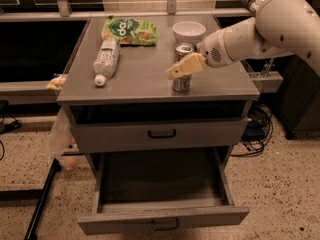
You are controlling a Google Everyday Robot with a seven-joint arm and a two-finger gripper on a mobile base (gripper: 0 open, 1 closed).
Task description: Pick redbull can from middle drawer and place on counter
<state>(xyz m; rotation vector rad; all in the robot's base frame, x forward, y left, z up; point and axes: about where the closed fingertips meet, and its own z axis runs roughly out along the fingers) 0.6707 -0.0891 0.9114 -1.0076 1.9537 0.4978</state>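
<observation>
Gripper point(175, 71) at redbull can point(181, 84); bowl point(188, 31) close behind; counter point(140, 76) ctr free.

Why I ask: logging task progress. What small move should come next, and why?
Probably ease the gripper, now at the redbull can, up and away without knocking it: the can already stands upright on the counter, and the middle drawer lies open with no can inside.
</observation>
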